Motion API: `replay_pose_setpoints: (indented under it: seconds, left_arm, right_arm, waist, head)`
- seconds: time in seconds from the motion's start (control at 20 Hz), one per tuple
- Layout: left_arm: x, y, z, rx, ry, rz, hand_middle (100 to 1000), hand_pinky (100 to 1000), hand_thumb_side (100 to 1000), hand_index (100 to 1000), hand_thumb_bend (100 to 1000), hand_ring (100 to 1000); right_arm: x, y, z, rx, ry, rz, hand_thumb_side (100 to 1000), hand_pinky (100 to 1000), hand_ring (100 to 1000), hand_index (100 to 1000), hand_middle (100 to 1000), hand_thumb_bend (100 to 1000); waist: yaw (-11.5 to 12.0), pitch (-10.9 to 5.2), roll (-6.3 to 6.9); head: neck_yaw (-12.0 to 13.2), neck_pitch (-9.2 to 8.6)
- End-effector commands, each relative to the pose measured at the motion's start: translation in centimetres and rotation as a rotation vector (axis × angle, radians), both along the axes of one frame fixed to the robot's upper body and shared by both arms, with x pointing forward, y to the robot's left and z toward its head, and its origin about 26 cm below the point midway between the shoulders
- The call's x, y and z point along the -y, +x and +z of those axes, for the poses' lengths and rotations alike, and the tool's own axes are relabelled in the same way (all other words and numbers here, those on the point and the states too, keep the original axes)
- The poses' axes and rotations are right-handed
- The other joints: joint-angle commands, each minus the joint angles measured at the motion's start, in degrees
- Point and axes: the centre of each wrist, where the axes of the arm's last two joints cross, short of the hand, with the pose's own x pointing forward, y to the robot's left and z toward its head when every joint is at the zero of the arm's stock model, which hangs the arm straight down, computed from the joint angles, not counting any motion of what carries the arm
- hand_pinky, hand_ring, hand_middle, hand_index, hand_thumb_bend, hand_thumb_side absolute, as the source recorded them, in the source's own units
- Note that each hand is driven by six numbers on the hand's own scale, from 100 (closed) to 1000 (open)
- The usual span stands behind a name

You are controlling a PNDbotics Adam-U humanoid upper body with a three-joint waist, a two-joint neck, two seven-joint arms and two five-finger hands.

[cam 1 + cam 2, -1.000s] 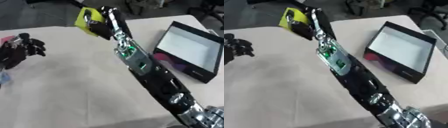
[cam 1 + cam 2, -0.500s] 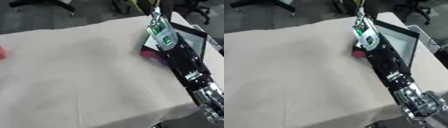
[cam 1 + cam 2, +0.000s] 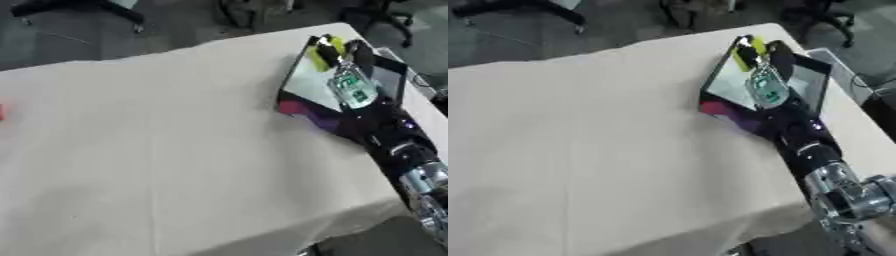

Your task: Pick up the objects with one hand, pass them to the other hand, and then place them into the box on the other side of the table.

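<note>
Half a second on, the robot's right arm has come down lower over the black box (image 3: 297,80), and the yellow object (image 3: 320,56) in its grasp is now hanging over the box's pale interior rather than beyond its far rim; the camera has also swung, so the whole table is sitting differently in view. The right hand (image 3: 337,50) is curling its dark fingers round the yellow object above the far part of the box, whether touching the floor or just clear of it cannot be told. The box is lying at the right side of the cloth-covered table (image 3: 157,150), its white floor showing bare to the left of the arm, its near wall bearing a purple and pink panel (image 3: 308,111). The forearm, with a green-lit patch (image 3: 352,90) on it, is crossing the box's near right corner and hiding that part of the interior. At the left edge of the left eye view a small red thing (image 3: 2,112) is peeking in on the cloth, well apart from the box. The left hand is showing in neither view.
</note>
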Motion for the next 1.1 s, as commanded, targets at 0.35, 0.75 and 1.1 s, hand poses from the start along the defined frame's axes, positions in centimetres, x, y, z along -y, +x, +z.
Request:
replay_pose_setpoints:
  seconds: [0.35,0.75,1.1]
  left_arm:
    - [-2.0,-0.2,2.4,0.093,0.133,0.032,604,764,830,754,100,605]
    - [-2.8,-0.4,2.5,0.126,0.187,0.058,606,764,786,753,100,608]
    - [-3.3,-0.6,2.5,0.136,0.207,0.068,609,764,744,755,100,610]
  right_arm:
    - [-0.1,0.0,3.8,-0.216,-0.585,-0.192,555,955,983,1000,972,557]
    - [-3.3,-0.6,9.4,-0.349,-0.814,-0.052,597,1000,1000,1000,1000,569]
    - [-4.4,-1.8,12.3,-0.436,-0.877,-0.051,442,1000,991,1000,998,528]
  waist:
    - [-0.1,-0.85,0.00]
    - [0.1,-1.13,0.11]
    - [0.2,-1.18,0.03]
  head:
    - [2.1,-0.14]
    - [10.0,-0.14]
    - [12.3,-0.14]
